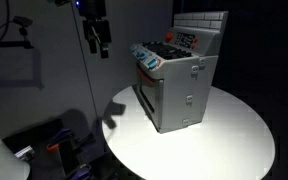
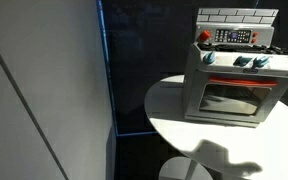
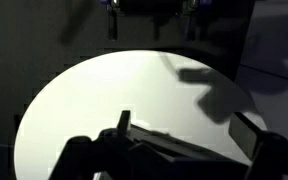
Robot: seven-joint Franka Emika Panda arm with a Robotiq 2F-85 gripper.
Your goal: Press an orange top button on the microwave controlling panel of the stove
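In an exterior view the gripper hangs in the air well to the side of the toy stove on the round white table, at about the height of its back panel. In an exterior view the orange button sits at the panel's end, with no gripper in sight. In the wrist view the fingers are spread wide and hold nothing.

Gripper aloft, fingers downward, well apart.
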